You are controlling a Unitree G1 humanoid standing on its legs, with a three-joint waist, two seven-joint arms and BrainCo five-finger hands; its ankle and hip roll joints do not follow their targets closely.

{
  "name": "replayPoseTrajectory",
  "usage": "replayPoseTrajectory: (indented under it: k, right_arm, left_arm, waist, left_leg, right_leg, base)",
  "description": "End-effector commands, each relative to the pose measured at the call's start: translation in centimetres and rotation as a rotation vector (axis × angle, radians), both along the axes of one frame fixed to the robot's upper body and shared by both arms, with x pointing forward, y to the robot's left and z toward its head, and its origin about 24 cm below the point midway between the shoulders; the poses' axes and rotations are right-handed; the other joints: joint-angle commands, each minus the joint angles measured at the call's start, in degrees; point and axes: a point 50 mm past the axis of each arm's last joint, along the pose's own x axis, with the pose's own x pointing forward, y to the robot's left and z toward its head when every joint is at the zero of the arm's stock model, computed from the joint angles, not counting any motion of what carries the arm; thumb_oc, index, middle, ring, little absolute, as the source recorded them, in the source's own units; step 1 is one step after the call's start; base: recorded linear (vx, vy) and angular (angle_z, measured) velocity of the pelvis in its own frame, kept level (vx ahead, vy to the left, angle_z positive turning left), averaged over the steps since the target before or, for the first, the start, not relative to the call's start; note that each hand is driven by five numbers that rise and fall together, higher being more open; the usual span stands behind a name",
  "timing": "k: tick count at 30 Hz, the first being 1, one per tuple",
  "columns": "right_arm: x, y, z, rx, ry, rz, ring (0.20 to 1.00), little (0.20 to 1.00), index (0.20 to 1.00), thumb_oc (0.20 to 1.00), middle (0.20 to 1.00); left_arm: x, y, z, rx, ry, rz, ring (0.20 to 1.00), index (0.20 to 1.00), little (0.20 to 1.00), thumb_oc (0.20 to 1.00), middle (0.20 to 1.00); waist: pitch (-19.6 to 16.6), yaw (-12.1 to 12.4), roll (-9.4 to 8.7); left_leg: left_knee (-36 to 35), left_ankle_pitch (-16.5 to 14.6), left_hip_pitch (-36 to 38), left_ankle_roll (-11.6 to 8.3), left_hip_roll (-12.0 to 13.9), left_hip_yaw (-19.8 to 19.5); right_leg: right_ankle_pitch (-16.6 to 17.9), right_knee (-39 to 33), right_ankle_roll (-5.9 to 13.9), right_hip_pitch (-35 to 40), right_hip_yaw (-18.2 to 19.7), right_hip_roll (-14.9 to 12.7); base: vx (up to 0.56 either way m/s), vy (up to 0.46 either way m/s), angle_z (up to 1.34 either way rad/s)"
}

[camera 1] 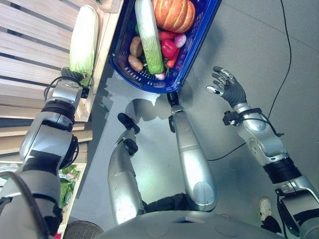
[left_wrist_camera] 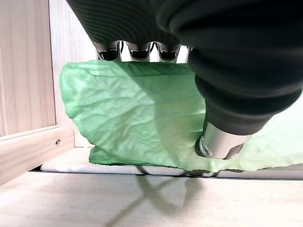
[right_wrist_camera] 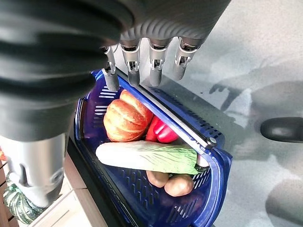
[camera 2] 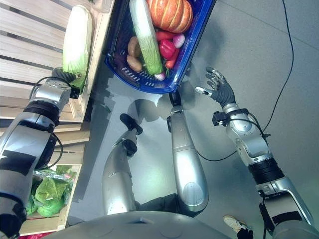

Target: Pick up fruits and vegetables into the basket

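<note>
1 cabbage (camera 1: 82,42) under left hand (camera 1: 73,75), fingers unclear; 1 in basket (camera 1: 197,42); right hand (camera 1: 228,87) fingers released.

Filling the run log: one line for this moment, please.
left hand: on shelf cabbage | right hand: open, empty | basket: holds produce

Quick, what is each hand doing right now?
Left hand: at the cabbage on the wooden shelf; grip cannot be told.
Right hand: open, empty.

Basket (camera 1: 197,47) is presenting as glossy blue perforated plastic. Shelf (camera 1: 30,40) is showing pale, matt slatted wood. Cabbage (left_wrist_camera: 142,123) leaf is appearing crinkled and veined. Pumpkin (right_wrist_camera: 127,117) skin is looking smooth, ribbed. Floor (camera 1: 249,40) is reading matt grey.
</note>
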Motion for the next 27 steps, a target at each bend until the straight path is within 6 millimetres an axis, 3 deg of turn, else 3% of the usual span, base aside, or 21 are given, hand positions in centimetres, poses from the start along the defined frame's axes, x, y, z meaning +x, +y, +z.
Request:
replayPoseTrajectory:
  k: [1,7,14,24,27]
  right_arm:
    - [-0.7,1.9,-0.2,0.087,-0.039,0.059,1.0,1.0,1.0,1.0,1.0]
    - [-1.3,2.3,0.6,0.094,-0.114,0.087,1.0,1.0,1.0,1.0,1.0]
    - [-2.3,2.8,2.9,0.099,-0.244,0.186,1.0,1.0,1.0,1.0,1.0]
    - [-2.6,4.1,6.7,0.14,-0.366,0.303,1.0,1.0,1.0,1.0,1.0]
    - [-2.5,5.1,7.7,0.203,-0.383,0.357,1.0,1.0,1.0,1.0,1.0]
  left_arm:
    - [-0.4,-1.4,-3.2,-0.125,0.03,-0.019,0.2,0.2,0.2,0.2,0.2]
    - [-0.4,-1.9,-3.4,-0.19,-0.08,-0.03,0.2,0.2,0.2,0.2,0.2]
    - [-1.1,-2.0,-3.2,-0.227,-0.278,-0.072,0.2,0.2,0.2,0.2,0.2]
    - [-2.8,-3.6,-2.4,-0.132,-0.522,-0.233,0.2,0.2,0.2,0.2,0.2]
    - [-3.2,-4.3,-1.5,-0.085,-0.576,-0.289,0.2,0.2,0.2,0.2,0.2]
  waist:
    - [-2.9,-0.4,-3.57]
    - [-2.9,0.24,-3.54]
    - [-2.9,2.03,-2.67]
    - [-2.9,7.28,-1.81]
    - [-2.9,9.17,-2.03]
  left_leg:
    - [6.14,-4.23,-3.27,-0.44,0.05,-0.57]
    - [5.55,-4.36,-1.02,-0.33,-0.12,-0.74]
    - [3.89,-4.44,4.41,-0.22,-0.64,-1.14]
    - [1.6,-4.77,11.8,-0.01,-1.98,-3.02]
    - [0.34,-3.13,12.66,0.68,-2.13,-2.97]
  right_leg:
    - [-2.26,0.43,1.39,0.27,-0.54,1.64]
    - [-2.48,-0.11,1.49,2.88,-0.92,1.23]
    - [-2.66,-1.73,1.88,8.44,-2.09,-0.35]
    - [-2.62,-4.97,2.59,17.71,-5.55,-3.11]
    - [-0.63,-6.71,2.3,19.37,-7.17,-3.66]
  base:
    - [-0.01,-0.009,-0.03]
    - [0.0,0.0,0.0]
    - [0.0,0.003,0.0]
    - [-0.02,-0.028,0.13]
    - [-0.1,-0.089,0.2]
